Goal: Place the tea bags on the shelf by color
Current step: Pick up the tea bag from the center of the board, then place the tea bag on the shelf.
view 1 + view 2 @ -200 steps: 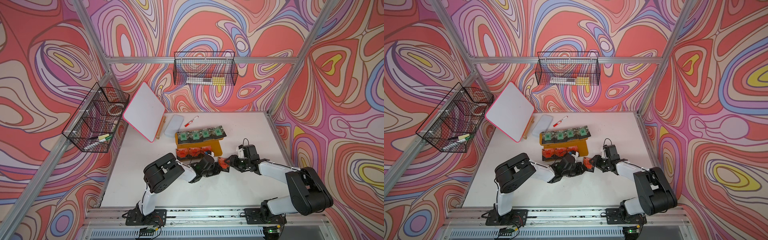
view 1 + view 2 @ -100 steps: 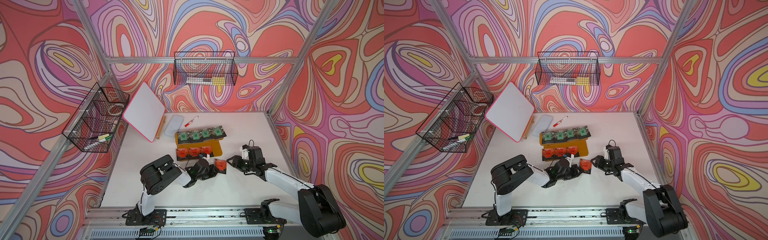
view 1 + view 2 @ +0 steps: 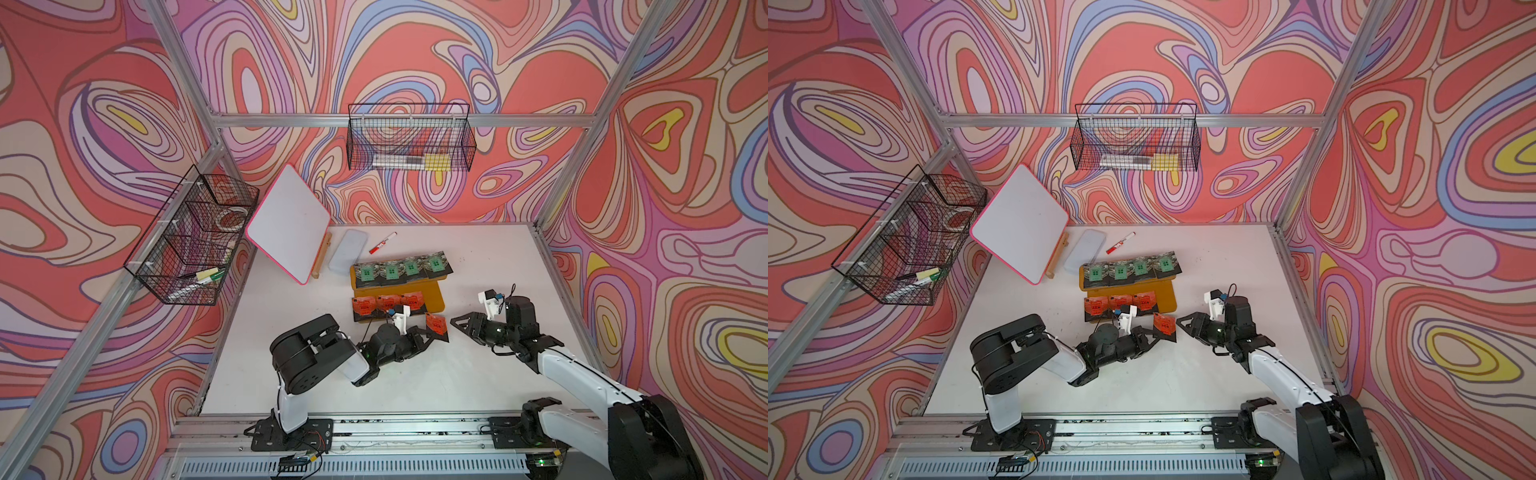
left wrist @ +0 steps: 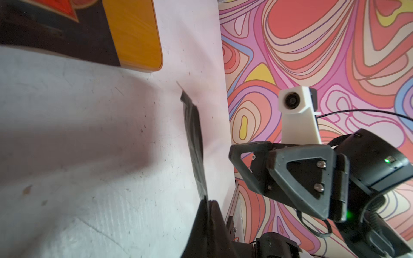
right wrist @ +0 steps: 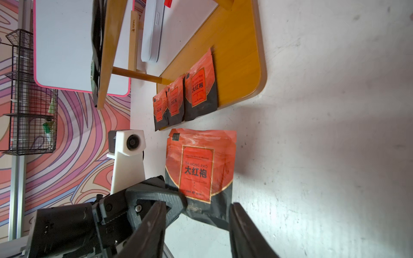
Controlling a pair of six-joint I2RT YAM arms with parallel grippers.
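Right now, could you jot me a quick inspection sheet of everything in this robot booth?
Surface: white table, scuffed.
Job's things: yellow shelf; four green tea bags on the upper step, three orange tea bags on the lower.
Clutter: whiteboard, red marker, pale case.
Grippers: left gripper shut on fourth orange tea bag; right gripper open, empty.
Cables: thin black cable by the right wrist camera.
Surroundings: two wire baskets on patterned walls.

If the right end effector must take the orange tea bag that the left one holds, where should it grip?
Probably the free right edge of the orange tea bag, approached from the right end effector's own side. The bag stands upright; the left end effector pinches its dark bottom corner.
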